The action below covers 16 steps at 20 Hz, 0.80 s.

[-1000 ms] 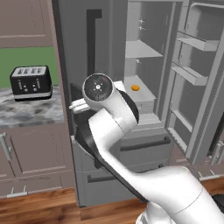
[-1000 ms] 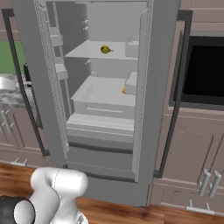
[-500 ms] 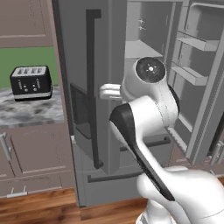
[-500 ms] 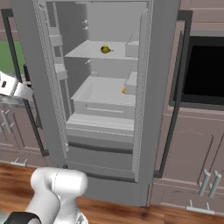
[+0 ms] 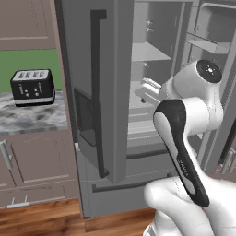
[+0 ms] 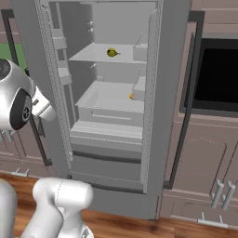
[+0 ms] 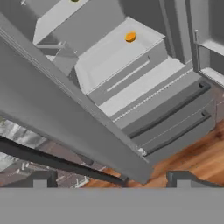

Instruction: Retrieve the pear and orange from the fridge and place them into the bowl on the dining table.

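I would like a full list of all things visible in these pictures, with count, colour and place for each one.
fridge: one, grey, doors open, centre of both base views.
pear: one, yellow-green, on the upper shelf inside the fridge.
orange: one, orange, in the lower white bin, near its right wall.
toaster: one, black, on the marbled counter left of the fridge.
counter: one, grey-white marbled, left of the fridge.
oven: one, black, built in right of the fridge.
cabinets: several, brownish-grey, under the counter and oven.
floor: wood, brown, in front of the fridge.
arm: one, white with dark joints, before the open fridge.
claw: one, dark tips, open, holding nothing.
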### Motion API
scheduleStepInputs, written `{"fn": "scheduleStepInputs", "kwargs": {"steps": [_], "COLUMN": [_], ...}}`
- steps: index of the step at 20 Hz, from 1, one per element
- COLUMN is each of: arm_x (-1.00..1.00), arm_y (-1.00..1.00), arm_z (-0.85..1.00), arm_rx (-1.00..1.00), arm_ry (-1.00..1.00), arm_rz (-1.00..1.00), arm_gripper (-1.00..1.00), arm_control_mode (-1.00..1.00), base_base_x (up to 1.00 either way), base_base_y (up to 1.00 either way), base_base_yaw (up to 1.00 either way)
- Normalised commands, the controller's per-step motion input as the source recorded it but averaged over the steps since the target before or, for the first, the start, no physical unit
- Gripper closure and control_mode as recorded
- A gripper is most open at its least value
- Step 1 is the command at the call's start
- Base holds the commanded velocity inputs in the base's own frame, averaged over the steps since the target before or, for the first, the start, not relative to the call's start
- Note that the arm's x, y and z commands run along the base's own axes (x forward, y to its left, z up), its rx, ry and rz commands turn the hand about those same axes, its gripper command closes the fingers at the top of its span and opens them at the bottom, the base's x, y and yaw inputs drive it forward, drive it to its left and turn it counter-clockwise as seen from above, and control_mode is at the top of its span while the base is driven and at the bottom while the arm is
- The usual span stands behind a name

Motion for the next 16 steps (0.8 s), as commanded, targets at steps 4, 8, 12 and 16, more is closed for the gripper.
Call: {"fn": "scheduleStepInputs", "kwargs": {"steps": [4,8,12,16], "arm_x": [0.05,0.05,0.10,0.30], "arm_y": [-0.22,-0.10,0.00,0.00], "arm_z": [0.00,0.00,0.00,0.00], "arm_rx": [0.41,0.32,0.14,0.01], "arm_ry": [0.09,0.03,-0.06,-0.06], "arm_rz": [0.01,0.02,0.00,-0.01], "arm_gripper": [-1.00,-1.00,-1.00,-1.00], "arm_control_mode": [-1.00,-1.00,-1.00,-1.00], "base_base_x": [0.00,0.00,0.00,0.00], "base_base_y": [0.00,0.00,0.00,0.00], "base_base_yaw": [0.00,0.00,0.00,0.00]}}
